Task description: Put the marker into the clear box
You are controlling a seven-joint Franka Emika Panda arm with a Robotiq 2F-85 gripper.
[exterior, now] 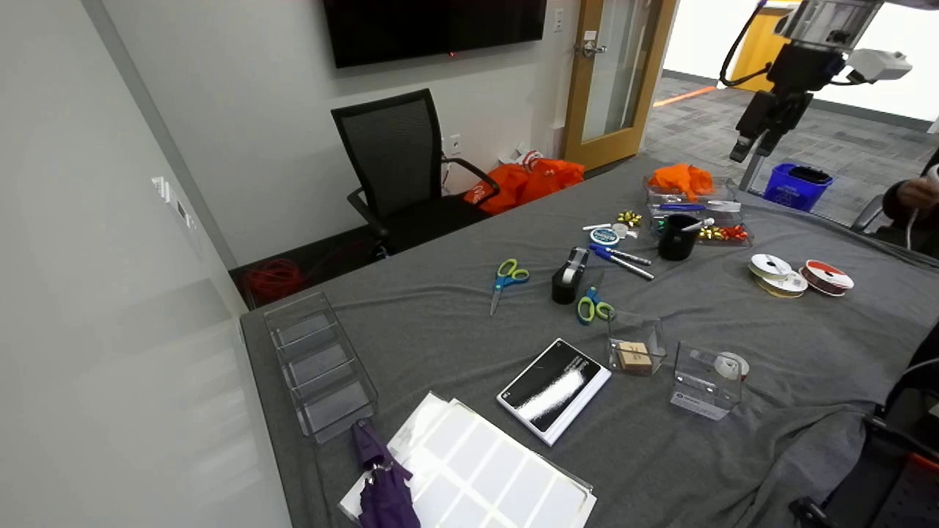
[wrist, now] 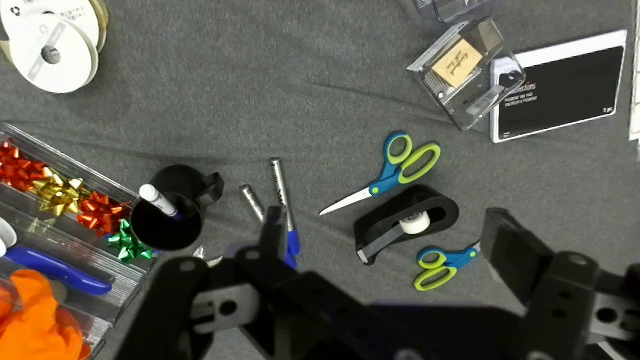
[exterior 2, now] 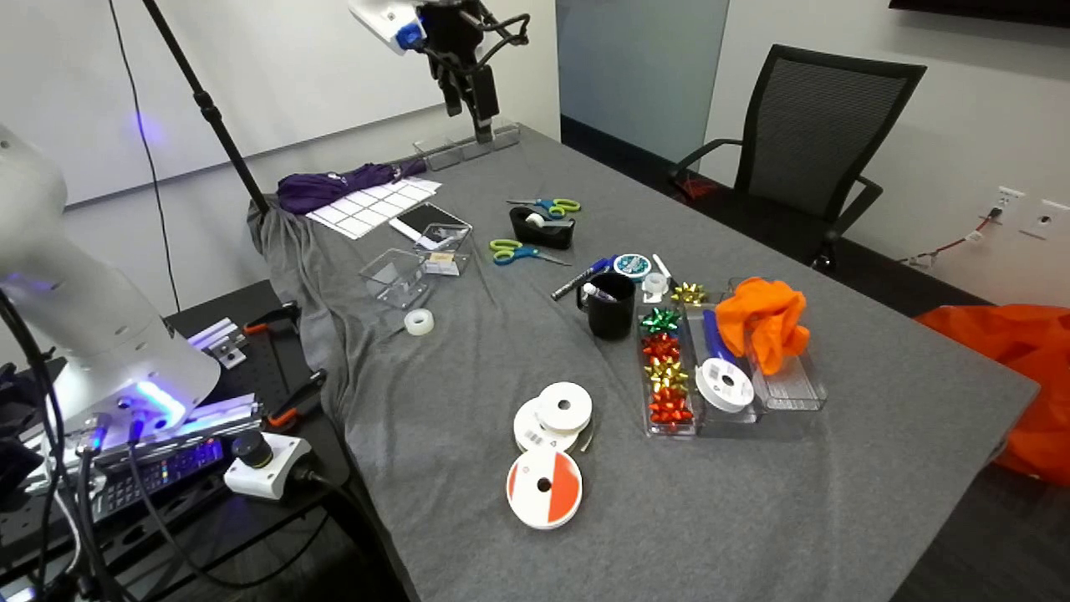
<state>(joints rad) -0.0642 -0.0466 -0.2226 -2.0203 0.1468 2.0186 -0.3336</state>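
My gripper (wrist: 385,220) is open and empty, high above the table; it also shows in both exterior views (exterior: 752,149) (exterior 2: 468,125). Two silver markers with blue caps (wrist: 283,195) (exterior: 623,265) lie side by side on the grey cloth; the left finger partly covers them in the wrist view. A white marker (wrist: 159,201) (exterior 2: 597,292) stands tilted in a black mug (wrist: 167,230). A small clear box (wrist: 462,107) (exterior: 637,367) holds a wooden block. Another clear box (exterior: 704,381) (exterior 2: 393,280) stands beside it. Which marker or box is meant, I cannot tell.
A black tape dispenser (wrist: 407,220) lies between two scissors (wrist: 385,182) (wrist: 445,265). A clear organizer (exterior 2: 727,426) holds bows and orange cloth. Ribbon spools (exterior 2: 543,489), a black pad (exterior: 554,389), a divided clear tray (exterior: 323,367) and a purple umbrella (exterior: 385,491) are around.
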